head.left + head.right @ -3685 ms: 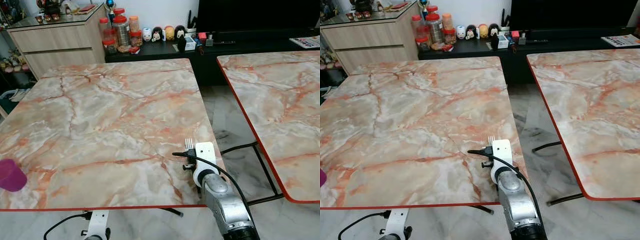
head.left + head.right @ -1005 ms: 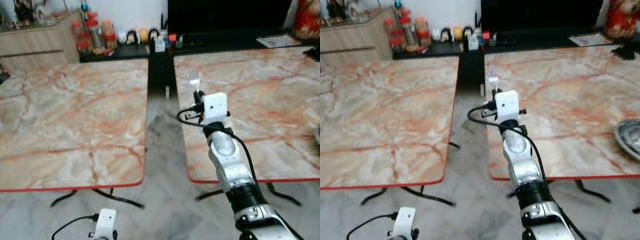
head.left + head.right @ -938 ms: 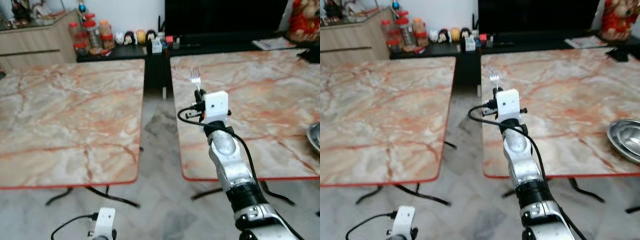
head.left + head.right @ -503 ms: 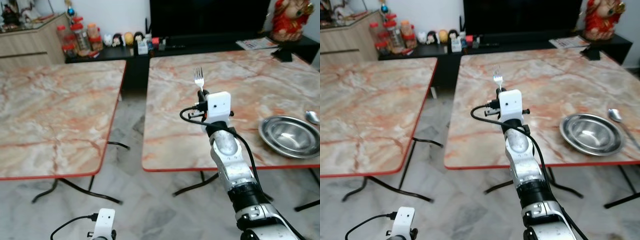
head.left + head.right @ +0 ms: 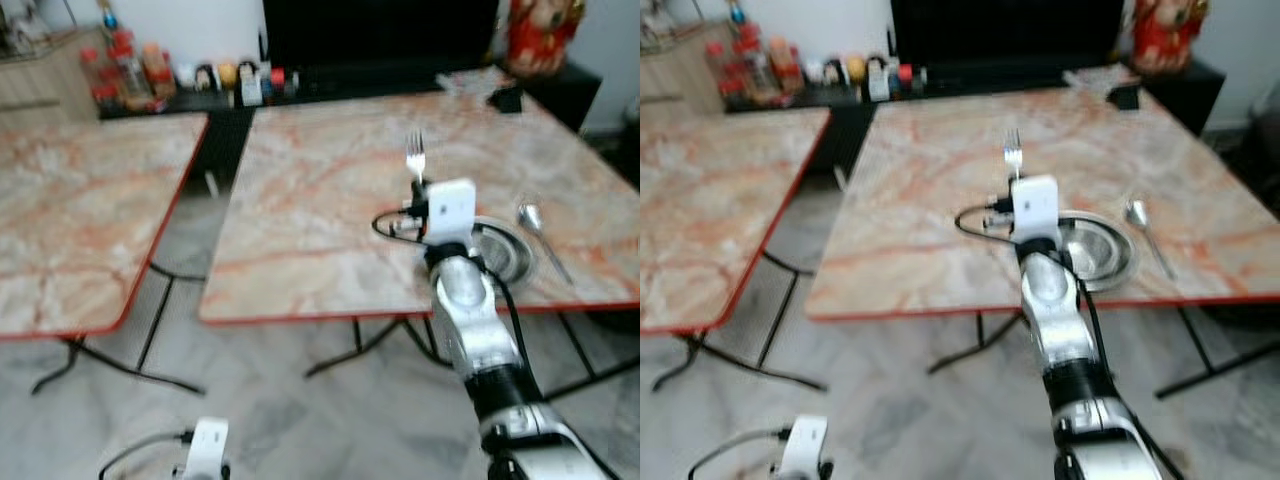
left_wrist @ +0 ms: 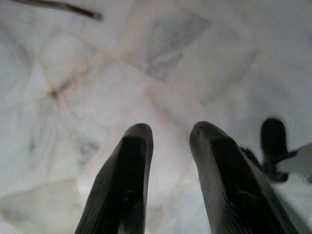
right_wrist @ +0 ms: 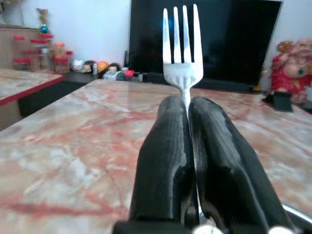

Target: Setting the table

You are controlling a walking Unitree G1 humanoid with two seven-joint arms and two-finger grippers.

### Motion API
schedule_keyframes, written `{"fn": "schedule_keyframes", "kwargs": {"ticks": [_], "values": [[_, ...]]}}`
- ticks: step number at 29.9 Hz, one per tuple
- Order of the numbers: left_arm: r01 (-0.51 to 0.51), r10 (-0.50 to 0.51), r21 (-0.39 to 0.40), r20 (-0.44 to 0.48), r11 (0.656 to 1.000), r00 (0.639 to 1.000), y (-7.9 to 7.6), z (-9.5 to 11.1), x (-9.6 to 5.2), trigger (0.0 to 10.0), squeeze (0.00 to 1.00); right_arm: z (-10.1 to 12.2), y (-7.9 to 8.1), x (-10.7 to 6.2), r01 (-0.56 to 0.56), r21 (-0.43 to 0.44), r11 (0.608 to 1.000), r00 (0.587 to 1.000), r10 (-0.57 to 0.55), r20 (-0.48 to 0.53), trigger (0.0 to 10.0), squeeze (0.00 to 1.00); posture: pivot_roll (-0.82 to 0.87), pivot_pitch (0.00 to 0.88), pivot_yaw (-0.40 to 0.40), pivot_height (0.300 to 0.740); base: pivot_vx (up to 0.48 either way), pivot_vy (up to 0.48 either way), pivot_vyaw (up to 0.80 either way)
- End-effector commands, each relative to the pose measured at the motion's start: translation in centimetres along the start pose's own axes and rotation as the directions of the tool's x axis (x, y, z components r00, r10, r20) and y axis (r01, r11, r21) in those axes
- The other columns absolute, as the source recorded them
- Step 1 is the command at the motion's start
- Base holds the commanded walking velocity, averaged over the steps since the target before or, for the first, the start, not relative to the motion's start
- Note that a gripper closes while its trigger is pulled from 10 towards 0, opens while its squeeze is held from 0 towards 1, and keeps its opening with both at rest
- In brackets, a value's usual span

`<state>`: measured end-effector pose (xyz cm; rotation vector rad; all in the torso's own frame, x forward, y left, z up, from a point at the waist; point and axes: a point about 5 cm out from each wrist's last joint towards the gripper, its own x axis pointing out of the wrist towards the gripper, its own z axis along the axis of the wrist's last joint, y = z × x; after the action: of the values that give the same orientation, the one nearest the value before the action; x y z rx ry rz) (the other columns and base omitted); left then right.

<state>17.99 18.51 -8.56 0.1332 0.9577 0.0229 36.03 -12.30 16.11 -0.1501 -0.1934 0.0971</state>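
Head views: your right gripper is raised over the near part of the marble table, its fingers pinched tight on a fork held tines-up. Just beyond and to the right of the wrist lies a steel plate, partly hidden by the arm, and a spoon rests on the tabletop just right of that plate. The spoon's side is taken, so the bare marble left of the plate is likely where the fork belongs; the upright hold keeps the tines clear of the table edge during the approach. Both head views are blurred, so judge the gap to the plate with care. A second marble table stands to the left across a strip of floor.

Left wrist view: your left gripper hangs idle low over the pale tiled floor, its two fingers apart with nothing between them.

Right wrist view: the two black fingers meet on the fork's neck just below the tines, so the handle is hidden between them. The tabletop stretches ahead toward a dark television.
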Motion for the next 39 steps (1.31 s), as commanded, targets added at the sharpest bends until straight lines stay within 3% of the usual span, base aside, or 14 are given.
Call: {"fn": "schedule_keyframes", "kwargs": {"ticks": [1,23,39], "values": [[0.001,-0.001,0.025,0.004,1.000,1.000,0.3,0.3,0.1,10.0,0.00,0.4,-0.4,0.1,0.009,-0.006,1.000,1.000,-0.009,0.015,10.0,0.00,-0.20,0.000,0.091,0.740,0.000,-0.394,0.00],[0.002,-0.002,0.026,0.010,1.000,1.000,0.2,0.5,0.1,10.0,0.00,0.0,-1.4,-0.3,0.056,-0.005,0.998,0.998,-0.056,0.005,10.0,0.00,-0.21,0.000,0.096,0.740,0.000,-0.375,0.00],[-0.011,0.011,0.004,0.037,1.000,0.999,0.6,1.0,0.1,10.0,0.00,-0.5,-1.6,-0.9,0.077,0.003,0.997,0.997,-0.077,-0.011,10.0,0.00,-0.22,0.000,0.104,0.740,0.000,0.000,0.00]]}}
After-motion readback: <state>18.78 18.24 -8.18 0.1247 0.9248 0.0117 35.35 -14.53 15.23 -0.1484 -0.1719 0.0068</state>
